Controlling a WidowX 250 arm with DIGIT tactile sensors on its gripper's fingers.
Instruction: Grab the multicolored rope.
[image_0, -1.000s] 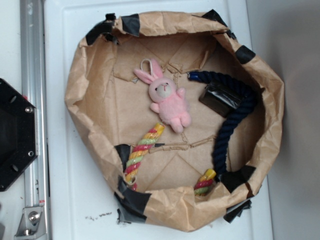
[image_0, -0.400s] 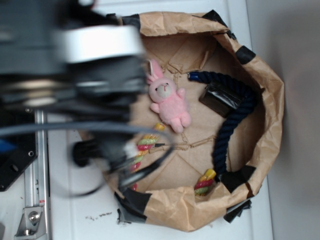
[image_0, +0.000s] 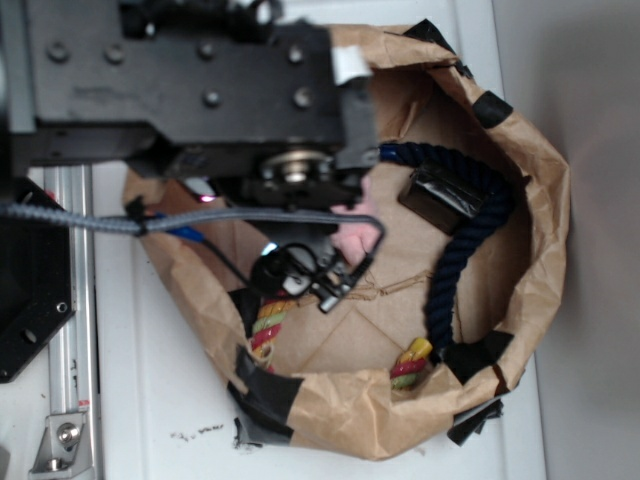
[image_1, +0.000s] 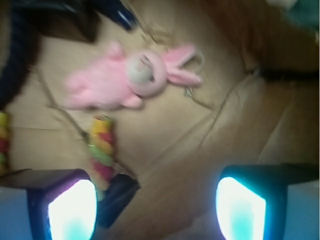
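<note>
Paper bag's contents seen from between the fingers

In the wrist view the two fingers (image_1: 72, 210) sit at the bottom edge, well apart. Just above the left-hand finger lies one end of the multicolored rope (image_1: 101, 150), with its other end (image_1: 4, 142) further left at the frame edge. Beyond the rope, further from the fingers, lies the plush bunny (image_1: 130, 77); the navy rope (image_1: 17, 60) curves at far left. All rest inside the paper bag (image_0: 520, 150) on the tabletop (image_0: 150, 400).

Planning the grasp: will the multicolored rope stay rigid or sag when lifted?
Probably sags: the multicolored rope is soft twisted strands and already curves beneath the paper wall. Likely light, and its ridged twist should grip rather than slip.
</note>
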